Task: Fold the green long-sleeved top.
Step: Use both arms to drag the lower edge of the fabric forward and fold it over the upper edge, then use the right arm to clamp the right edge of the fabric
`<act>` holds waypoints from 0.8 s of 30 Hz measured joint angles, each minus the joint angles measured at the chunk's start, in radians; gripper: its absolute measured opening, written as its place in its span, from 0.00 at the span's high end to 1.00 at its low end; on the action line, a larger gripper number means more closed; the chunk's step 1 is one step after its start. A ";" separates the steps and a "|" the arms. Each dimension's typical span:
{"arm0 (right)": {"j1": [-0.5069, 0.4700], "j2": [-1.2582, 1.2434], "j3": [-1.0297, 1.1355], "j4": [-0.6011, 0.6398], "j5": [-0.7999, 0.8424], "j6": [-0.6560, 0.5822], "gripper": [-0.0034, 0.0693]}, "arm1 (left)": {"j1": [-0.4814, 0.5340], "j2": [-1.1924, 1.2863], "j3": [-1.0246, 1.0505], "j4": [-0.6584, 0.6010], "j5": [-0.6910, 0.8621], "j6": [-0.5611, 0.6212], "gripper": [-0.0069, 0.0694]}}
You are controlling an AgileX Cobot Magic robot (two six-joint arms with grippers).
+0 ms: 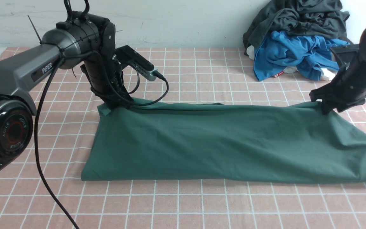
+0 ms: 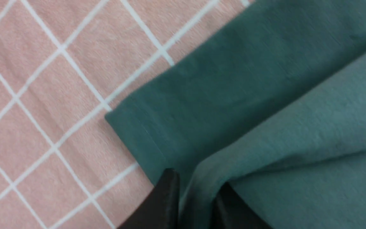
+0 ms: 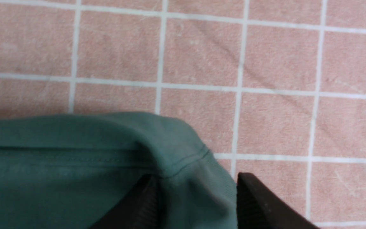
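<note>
Lying in a long folded band across the desk (image 1: 183,206), the green long-sleeved top (image 1: 221,143) looks soft, limp and light: take it by the hemmed corners. My right jaws stand open over its far right corner; my left jaws straddle the far left corner, and I cannot tell whether they grip it.

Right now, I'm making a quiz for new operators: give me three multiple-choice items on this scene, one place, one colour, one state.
1. Where is the pile of clothes? A far right, by the wall; B near left; C table middle.
2. The shirt under the grey one is: A red; B blue; C yellow.
3. How is the green top lying? A balled up; B hanging; C in a long flat band.
Answers: A, it leans on the wall; B, blue shows below grey; C, it stretches flat across the table.
</note>
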 joint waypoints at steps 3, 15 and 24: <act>0.000 -0.013 -0.001 -0.049 -0.002 0.058 0.37 | 0.001 0.002 -0.018 0.008 -0.018 -0.046 0.61; -0.097 -0.204 0.079 -0.062 0.108 0.174 0.30 | -0.003 0.000 -0.267 -0.064 0.192 -0.192 0.23; -0.279 -0.285 0.462 0.087 -0.055 0.159 0.30 | -0.093 0.014 -0.270 -0.193 0.201 -0.146 0.51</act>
